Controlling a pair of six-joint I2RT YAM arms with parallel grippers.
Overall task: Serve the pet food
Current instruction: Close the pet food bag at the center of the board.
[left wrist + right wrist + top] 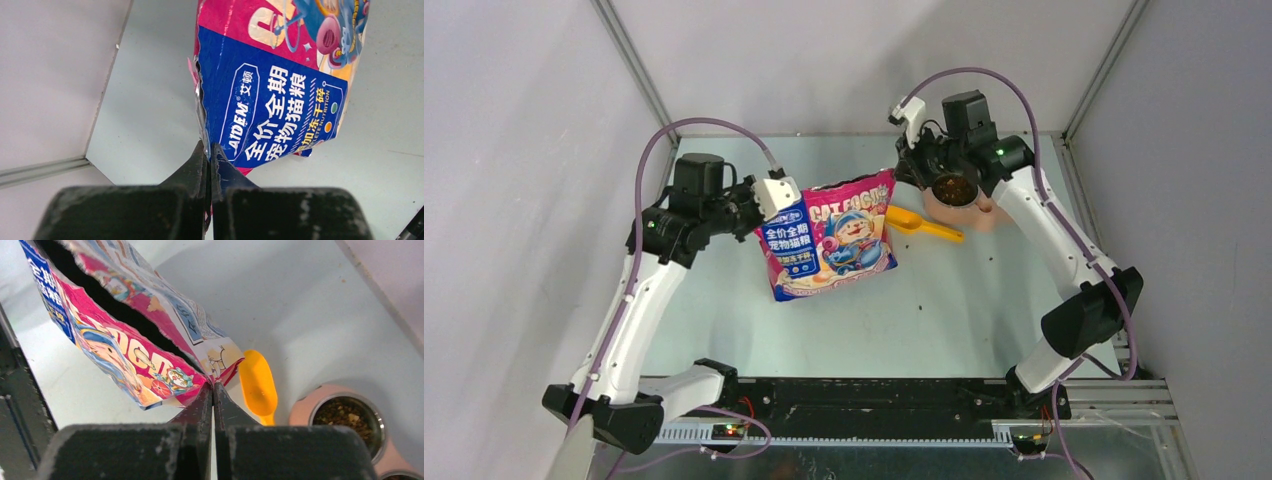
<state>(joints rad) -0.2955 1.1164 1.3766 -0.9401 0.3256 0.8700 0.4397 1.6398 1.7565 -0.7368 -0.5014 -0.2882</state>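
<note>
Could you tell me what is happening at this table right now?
Both arms are holding the cat food bag between them. The left gripper is shut on its side edge and the right gripper is shut on a top corner, so the torn mouth gapes open. The yellow scoop lies on the table beside the pink bowl, which already holds some kibble.

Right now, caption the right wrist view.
Right gripper pinches the open bag by its corner, yellow scoop and bowl of kibble beyond.
</note>
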